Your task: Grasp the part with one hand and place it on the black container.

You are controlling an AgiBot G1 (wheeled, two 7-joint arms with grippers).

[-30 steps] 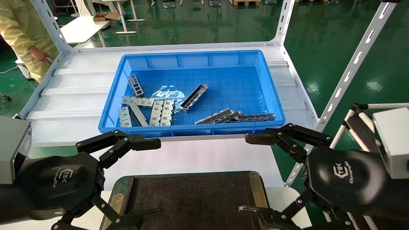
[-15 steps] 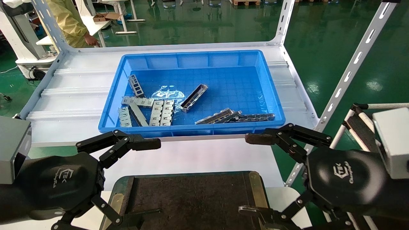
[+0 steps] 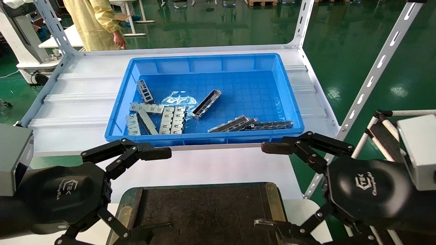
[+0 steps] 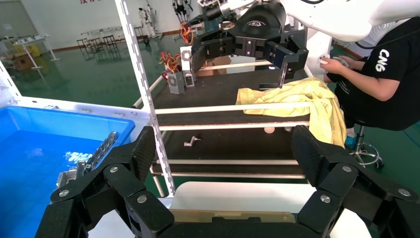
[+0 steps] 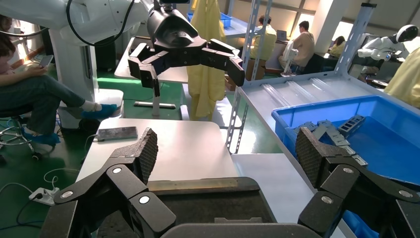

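Nearest: black container (image 3: 204, 211), nothing on its dark face, flanked by left claw (image 3: 136, 194) and right claw (image 3: 269, 185), both spread wide and holding nothing. Beyond, on the white surface (image 3: 78, 112): blue bin (image 3: 289, 102) holding the part (image 3: 206, 104), a channel strip lying diagonal mid-bin, well apart from either claw. Probably light, stiff and slick; best pinched across its raised side walls at mid-length, though wall height is hard to judge.
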